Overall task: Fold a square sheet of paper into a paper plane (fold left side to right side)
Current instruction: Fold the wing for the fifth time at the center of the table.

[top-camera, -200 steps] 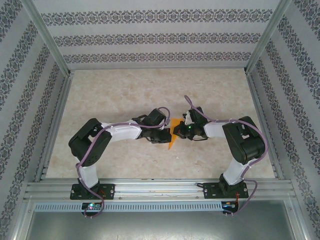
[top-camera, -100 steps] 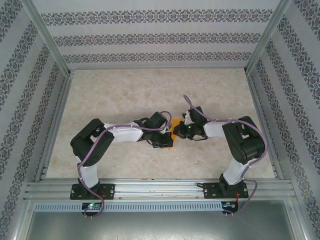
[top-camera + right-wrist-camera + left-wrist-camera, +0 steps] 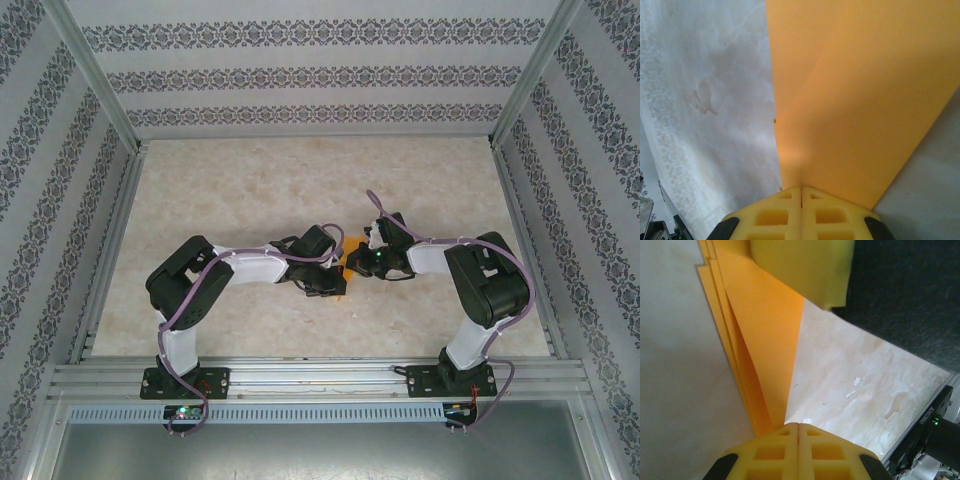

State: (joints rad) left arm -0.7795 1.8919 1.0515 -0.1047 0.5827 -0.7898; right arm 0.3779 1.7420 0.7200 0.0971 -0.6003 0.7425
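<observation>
Paper [image 3: 765,340]: part-folded, layered wedge on bench [image 3: 840,380]. Left hand [image 3: 798,426], right hand [image 3: 801,190]: both clenched, tips against paper. Step: creasing, likely. Next: press along fold, layers kept aligned.

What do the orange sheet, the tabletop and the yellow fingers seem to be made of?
Sheet: thin matte paper, creased sharply into layers. Tabletop: pale marbled laminate or stone-look surface, faint sheen. Fingers: matte yellow moulded plastic or rubber, with square recesses.
</observation>
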